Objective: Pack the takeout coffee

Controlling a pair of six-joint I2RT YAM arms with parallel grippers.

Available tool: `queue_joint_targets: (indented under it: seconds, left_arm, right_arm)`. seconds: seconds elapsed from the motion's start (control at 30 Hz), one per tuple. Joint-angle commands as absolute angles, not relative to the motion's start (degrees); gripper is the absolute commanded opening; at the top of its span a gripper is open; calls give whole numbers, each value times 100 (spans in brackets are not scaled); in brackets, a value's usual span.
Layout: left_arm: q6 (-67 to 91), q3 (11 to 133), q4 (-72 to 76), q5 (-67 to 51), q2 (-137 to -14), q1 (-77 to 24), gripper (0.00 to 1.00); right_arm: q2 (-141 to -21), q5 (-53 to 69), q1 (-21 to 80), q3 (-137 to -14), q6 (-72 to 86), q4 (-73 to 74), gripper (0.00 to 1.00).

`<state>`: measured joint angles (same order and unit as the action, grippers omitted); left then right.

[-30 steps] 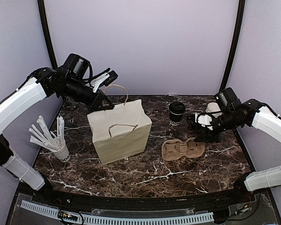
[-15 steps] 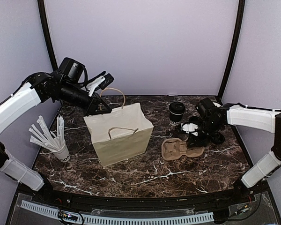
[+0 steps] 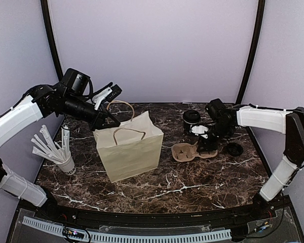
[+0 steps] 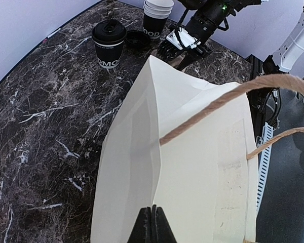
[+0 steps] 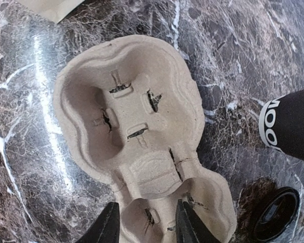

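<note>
Lower left of the top view, a white cup of paper-wrapped sticks stands on the dark marble table, well apart from everything else. Just right of it, at centre, a cream handled paper bag stands upright with its mouth open, its bulk screening the table behind it. Right of the bag, apart from it, lies the tan moulded-pulp two-hole tray, both holes empty. A loose round black lid sits just to the right of it. Behind the tray stands a black lidded paper cup, and the left wrist view shows a stack of cups beside it. The left arm reaches in from the left edge, and the left gripper is pinched tight on the bag's top rim. The right arm stretches in from the right with its wrist tipped down. The right gripper is open astride the tray's right-hand lobe, one finger outside the rim and one in the hole.
</note>
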<state>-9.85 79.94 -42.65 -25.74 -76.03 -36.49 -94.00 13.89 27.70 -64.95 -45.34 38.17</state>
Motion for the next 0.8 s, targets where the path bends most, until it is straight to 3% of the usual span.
queue_joint_targets:
  seconds: [0.0, 0.43, 0.77]
  left_arm:
    - [-1054, 7734, -4054, -2744, -7408, -3630, 0]
    - [-1014, 7527, -3841, -2856, -7383, -3629, 0]
    - [-1024, 7497, -3946, -2762, -7305, -3630, 0]
  right_arm:
    - [-8984, 1604, 2807, -6465, -5025, 3820, 40]
    - [-9751, 1037, 3168, -6990, -6318, 3914, 39]
    - [-10269, 984, 3180, -7240, -6399, 4172, 45]
